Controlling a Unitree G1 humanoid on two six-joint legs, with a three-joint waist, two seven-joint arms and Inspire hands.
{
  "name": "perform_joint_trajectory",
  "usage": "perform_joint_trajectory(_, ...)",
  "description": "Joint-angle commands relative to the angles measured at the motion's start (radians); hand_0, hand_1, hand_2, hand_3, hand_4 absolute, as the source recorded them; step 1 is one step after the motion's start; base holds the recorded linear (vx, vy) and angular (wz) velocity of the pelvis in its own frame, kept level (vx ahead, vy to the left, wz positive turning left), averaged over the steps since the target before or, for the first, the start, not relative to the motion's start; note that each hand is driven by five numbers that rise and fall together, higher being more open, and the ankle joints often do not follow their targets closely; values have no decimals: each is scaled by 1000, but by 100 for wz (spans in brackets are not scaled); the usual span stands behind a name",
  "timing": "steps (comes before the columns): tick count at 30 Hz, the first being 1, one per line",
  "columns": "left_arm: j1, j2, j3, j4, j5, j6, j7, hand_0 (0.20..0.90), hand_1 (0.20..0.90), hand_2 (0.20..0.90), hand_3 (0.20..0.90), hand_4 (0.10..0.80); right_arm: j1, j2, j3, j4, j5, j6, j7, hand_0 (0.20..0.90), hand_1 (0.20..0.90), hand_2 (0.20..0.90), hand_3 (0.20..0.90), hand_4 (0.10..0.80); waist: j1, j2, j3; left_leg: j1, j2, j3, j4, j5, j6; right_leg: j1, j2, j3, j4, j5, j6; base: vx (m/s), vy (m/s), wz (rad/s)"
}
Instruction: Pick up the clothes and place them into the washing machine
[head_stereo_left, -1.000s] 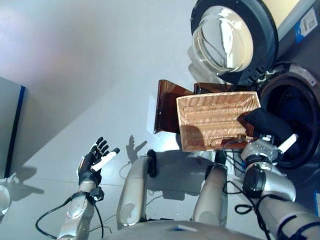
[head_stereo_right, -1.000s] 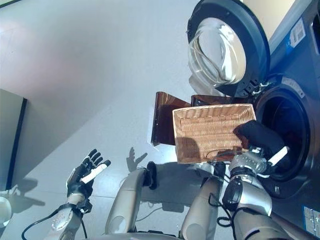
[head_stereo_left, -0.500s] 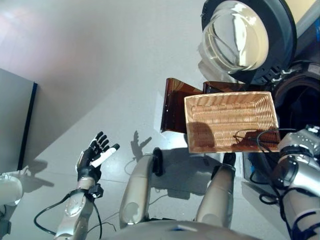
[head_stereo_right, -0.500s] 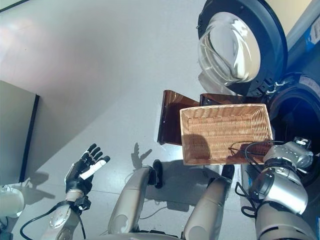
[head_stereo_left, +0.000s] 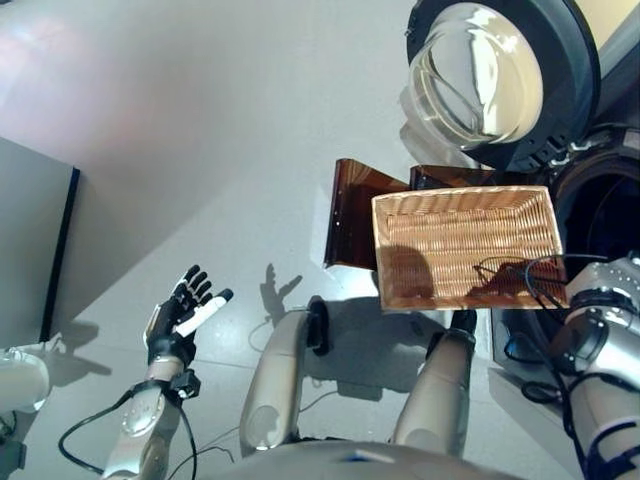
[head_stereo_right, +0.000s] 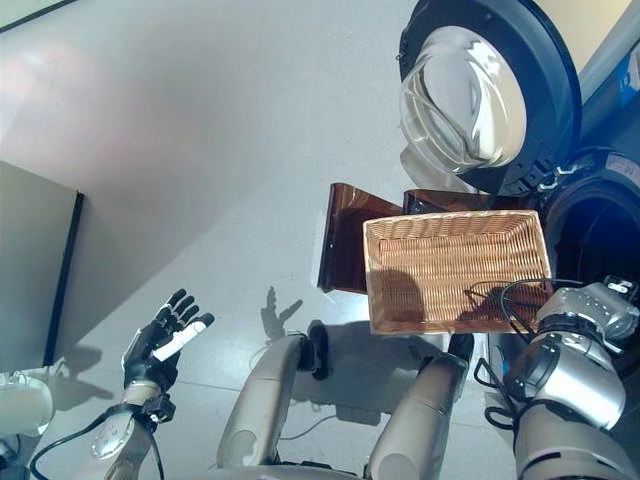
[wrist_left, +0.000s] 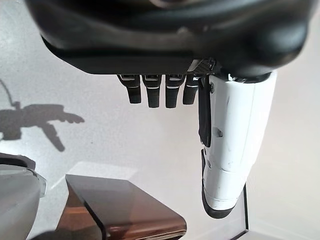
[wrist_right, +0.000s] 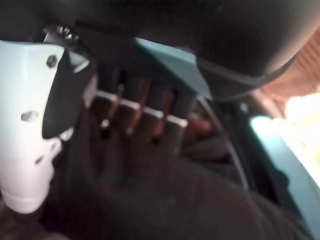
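My right hand (wrist_right: 125, 125) is inside the washing machine (head_stereo_right: 590, 230) with its fingers buried in the dark clothes (wrist_right: 165, 200), so I can't tell its grip. I'd push deep, let go, then pull back clear of the basket (head_stereo_right: 455, 270). A second ago the clothes hung outside the opening. Left hand (head_stereo_left: 180, 315) idles, fingers spread.
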Motion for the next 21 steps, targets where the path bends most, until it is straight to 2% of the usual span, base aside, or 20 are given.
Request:
perform_joint_trajectory(1, 27, 48, 58, -65, -29, -80, 5, 900, 900, 900, 900, 800, 28, -109, 63, -26, -44, -115, 25, 200, 200, 200, 200, 300, -16, 22, -72, 14, 58, -77, -131, 109, -120, -47, 14, 52, 139, -75, -70, -56, 21, 4)
perform_joint_trajectory(4, 31, 45, 55, -67, -29, -80, 8, 900, 900, 900, 900, 800, 8, -73, 87, -60, -60, -122, 26, 200, 200, 200, 200, 300, -10, 32, -74, 4, 54, -76, -130, 113, -122, -55, 13, 53, 146, -80, -72, -9, 5, 3)
perform_joint_trajectory(11, 31, 50, 43, -67, -34, -81, 16, 900, 900, 900, 900, 800, -35, -61, 123, -73, -87, -118, 17, 200, 200, 200, 200, 300, 2, 43, -67, -3, 49, -80, -144, 127, -123, -65, 12, 52, 159, -86, -76, 0, 0, 0)
perform_joint_trajectory(21, 32, 46, 40, -66, -45, -87, 18, 900, 900, 900, 900, 800, -57, -158, 121, -30, -121, -115, -32, 200, 200, 200, 200, 300, -4, 51, -65, -5, 44, -83, -167, 144, -126, -77, 16, 56, 169, -95, -79, 3, -1, 1)
